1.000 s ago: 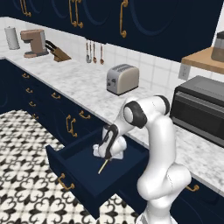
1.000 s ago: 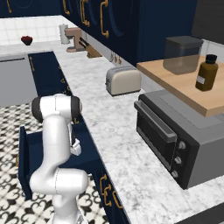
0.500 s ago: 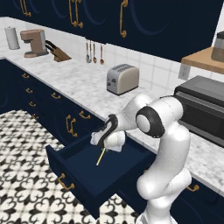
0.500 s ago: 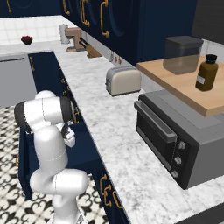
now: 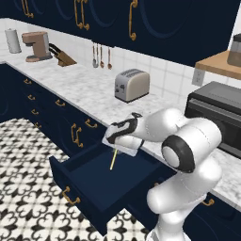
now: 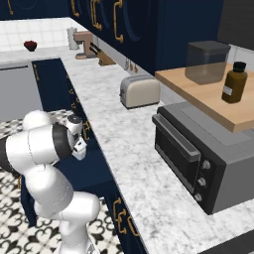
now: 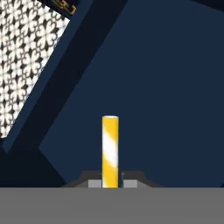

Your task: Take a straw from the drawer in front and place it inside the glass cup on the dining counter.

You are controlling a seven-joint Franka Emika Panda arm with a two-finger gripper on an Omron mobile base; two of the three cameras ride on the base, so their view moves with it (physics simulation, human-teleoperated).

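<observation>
The counter (image 5: 89, 92) is white-grey marble and runs along the wall over navy cabinets, with a toaster (image 5: 132, 84) standing on it. Below its edge the drawer (image 5: 101, 181) is pulled open, wide and shallow, dark blue inside, a brass pull on its front.

The pincer (image 5: 117, 147) hangs over the drawer's back part, pointing down. It is clamped on the straw (image 5: 113, 160), a thin pale-yellow stick that hangs straight down from between the fingertips, its lower end above the drawer floor and not clearly touching it. In the hand view the straw (image 7: 110, 151) shows yellow with a white stripe, rising from between the two fingertips (image 7: 95, 183).

Its upper end is hidden inside the pincer. In the right base view the pincer is visible at the end of the arm, but the straw is out of sight.
</observation>
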